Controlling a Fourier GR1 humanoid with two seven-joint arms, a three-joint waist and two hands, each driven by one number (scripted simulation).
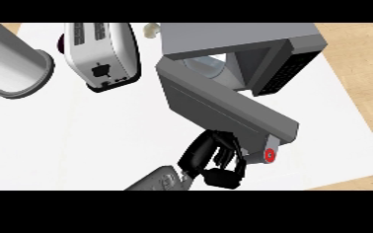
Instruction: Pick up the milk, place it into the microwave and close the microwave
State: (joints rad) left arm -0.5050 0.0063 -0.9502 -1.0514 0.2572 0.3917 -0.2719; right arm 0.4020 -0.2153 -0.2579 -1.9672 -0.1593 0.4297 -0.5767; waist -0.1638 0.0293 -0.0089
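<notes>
The grey box-shaped microwave sits at the upper right of the counter. Its long grey door stands open, slanting from the frame's middle down to the lower right. The door and the oven's roof hide most of the cavity. In the gap between them I see only a pale rounded shape, and I cannot say for certain that it is the milk. The dark control panel shows on edge at the right of the opening.

The black left robot hand is at the lower middle, pressed up against the outer side of the door near its free end. Its fingers are curled, with nothing visible inside them. Its grey forearm is cut off by the frame's lower edge. Just right of the hand, under the door's end, is a small grey piece with a round red disc; I cannot tell what it is.

A white two-slot toaster stands at the upper left. Further left is a large grey cylinder, cut off by the frame. A small cream knob-like thing peeks out between the toaster and the microwave, too small to identify.
</notes>
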